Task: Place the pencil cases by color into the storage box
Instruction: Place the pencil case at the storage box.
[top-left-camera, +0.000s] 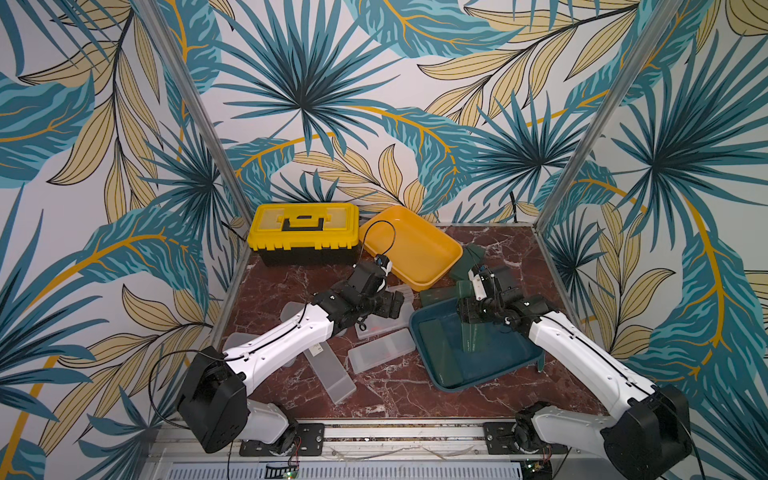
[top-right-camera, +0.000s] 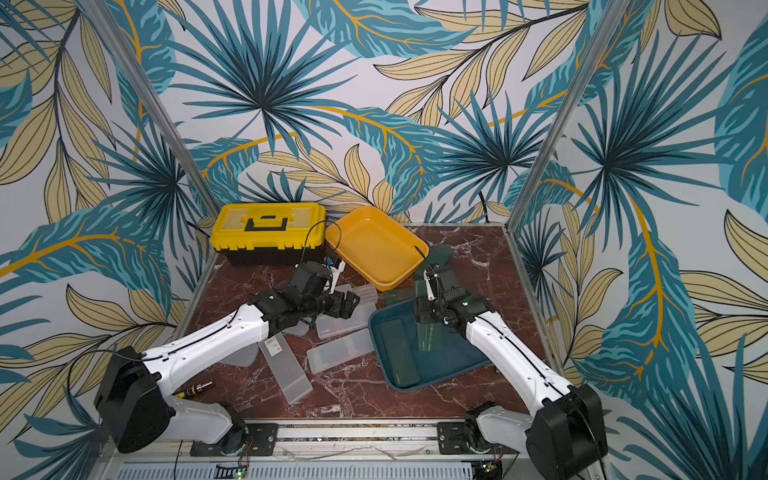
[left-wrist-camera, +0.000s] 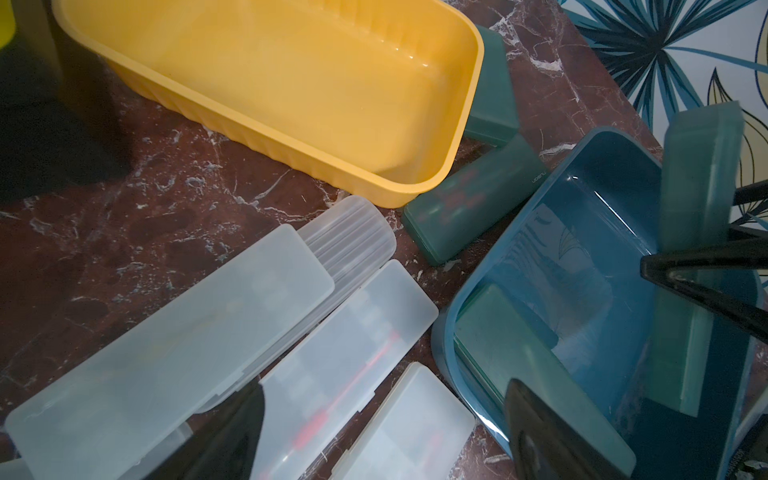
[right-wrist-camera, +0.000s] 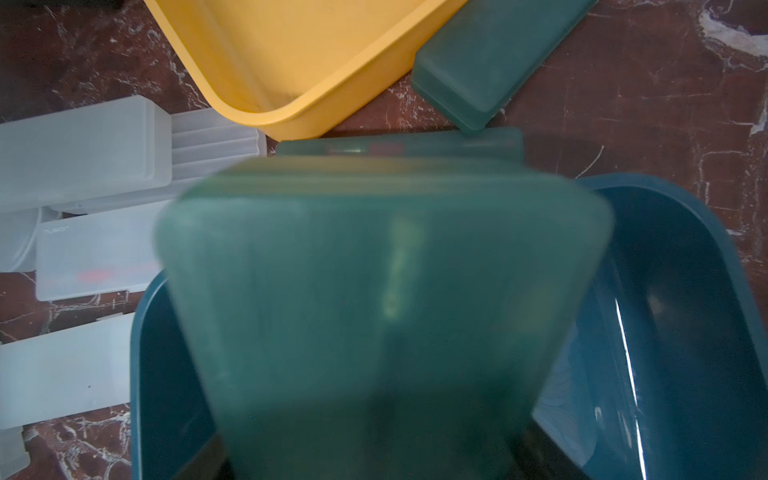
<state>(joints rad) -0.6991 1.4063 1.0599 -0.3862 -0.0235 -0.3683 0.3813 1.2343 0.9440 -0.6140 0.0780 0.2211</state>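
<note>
Right jaws: clenched on a dark green case, which I see upright over the teal bin.
Left jaws: released, hovering over frosted cases left of it.

Right of centre, an upright green case has its lower end inside the blue storage box. A flat green case lies along the box's left wall. More dark green cases lie just behind. Frosted white cases lie flat at centre-left, some overlapping. One barcode-stickered case lies lowest. The yellow storage box sits above centre.
</note>
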